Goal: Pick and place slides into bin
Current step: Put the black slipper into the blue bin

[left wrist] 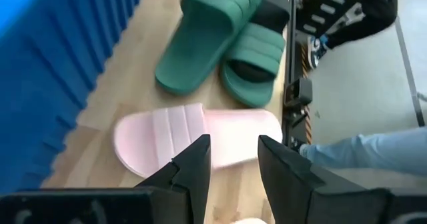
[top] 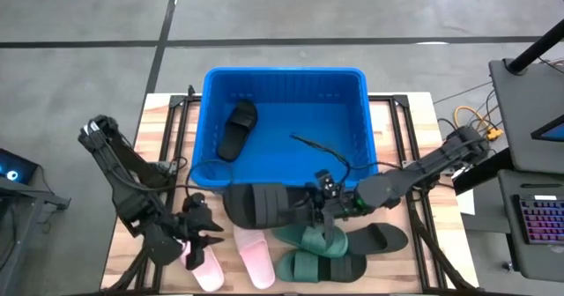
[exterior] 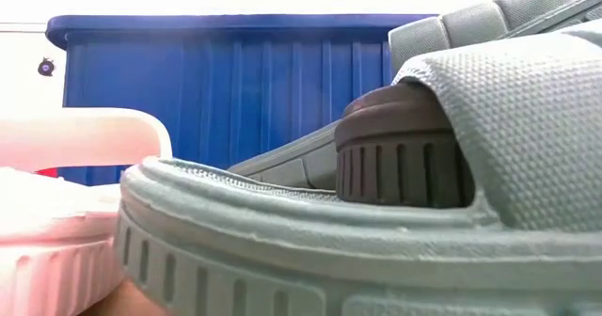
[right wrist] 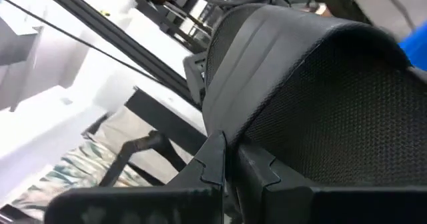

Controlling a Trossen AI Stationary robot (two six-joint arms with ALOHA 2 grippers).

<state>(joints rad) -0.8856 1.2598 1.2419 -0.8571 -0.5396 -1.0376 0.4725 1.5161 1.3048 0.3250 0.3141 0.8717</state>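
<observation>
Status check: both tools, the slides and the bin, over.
Right tool shut on black slide at bin front wall. Left tool part open over pink slide, nothing held. One black slide already binned.

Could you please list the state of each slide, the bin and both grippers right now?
Bin: upright, holding one black slide.
Large black slide: gripped by the right gripper, beside the bin's front wall.
Green slides: on the table, partly overlapping.
Pink slides: on the table.
Left gripper: open over one pink slide.
Right gripper: shut on the large black slide.
</observation>
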